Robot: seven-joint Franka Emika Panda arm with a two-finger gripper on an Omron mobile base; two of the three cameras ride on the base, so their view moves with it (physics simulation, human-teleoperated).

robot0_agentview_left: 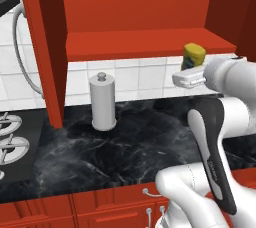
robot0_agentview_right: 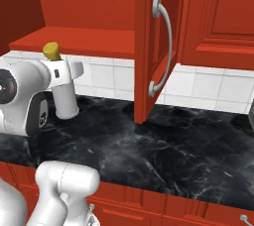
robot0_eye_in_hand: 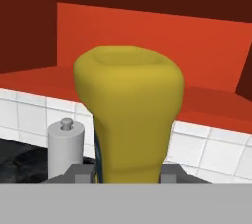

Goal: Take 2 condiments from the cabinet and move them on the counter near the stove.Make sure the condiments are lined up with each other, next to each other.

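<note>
While clamped in the tool (robot0_eye_in_hand: 129,178), yellow squeeze bottle (robot0_eye_in_hand: 129,120) held upside down in the air in front of the red cabinet (robot0_agentview_left: 145,7), below the front edge of its plain shelf (robot0_agentview_left: 145,44) and above the black marble counter (robot0_agentview_left: 125,147). Tool closed on the bottle's body, one dark finger tip (robot0_eye_in_hand: 78,173) seen at each side in the hand view; bottle's rounded base uppermost there, a strip of blue label just visible at its left edge. From the left base view, bottle (robot0_agentview_left: 193,56) seen just over the white hand, blue label facing the camera, white tiled wall (robot0_agentview_left: 135,77) behind. From the right base view, only the yellow base (robot0_agentview_right: 51,50) peeking above the hand. Shelf bare across its visible span. Grey cylinder with a knob top (robot0_agentview_left: 103,101) standing upright on the counter near the wall, just beside the cabinet's left side panel, well apart from the bottle. Stove (robot0_agentview_left: 12,142) at the far left of the left base view, silver-grey burner grates showing, flush with the counter. Open cabinet door (robot0_agentview_right: 156,46) with a curved silver handle hanging edge-on in the right base view. Red drawer fronts (robot0_agentview_left: 100,212) along the counter's near edge.
</note>
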